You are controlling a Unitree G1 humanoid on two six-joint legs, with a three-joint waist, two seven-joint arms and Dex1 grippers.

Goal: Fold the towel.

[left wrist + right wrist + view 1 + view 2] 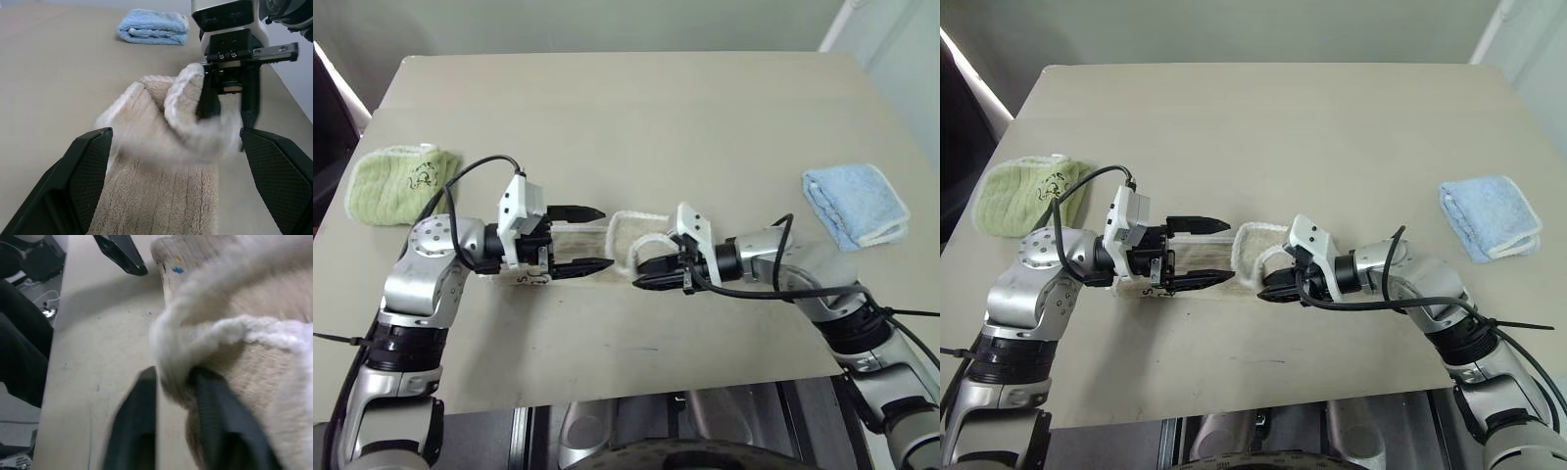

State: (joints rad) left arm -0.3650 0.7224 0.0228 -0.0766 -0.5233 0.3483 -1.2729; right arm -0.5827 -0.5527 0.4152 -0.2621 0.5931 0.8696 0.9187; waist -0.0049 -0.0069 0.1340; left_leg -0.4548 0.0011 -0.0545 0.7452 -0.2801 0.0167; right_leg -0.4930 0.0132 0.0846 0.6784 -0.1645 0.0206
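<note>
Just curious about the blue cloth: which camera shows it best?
The left eye view: the light blue folded towel lies whole and unobstructed on the table. The right eye view shows it likewise; the left wrist view catches it far off, edge-on.

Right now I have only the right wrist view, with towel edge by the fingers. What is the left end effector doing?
Observer: The left end effector is wide open, hovering over the towel.
Operator: Any other cloths around?
Observer: A green cloth lies far to the robot's left.
Operator: And on the other side?
Observer: A folded blue cloth, well apart from the towel.
</note>
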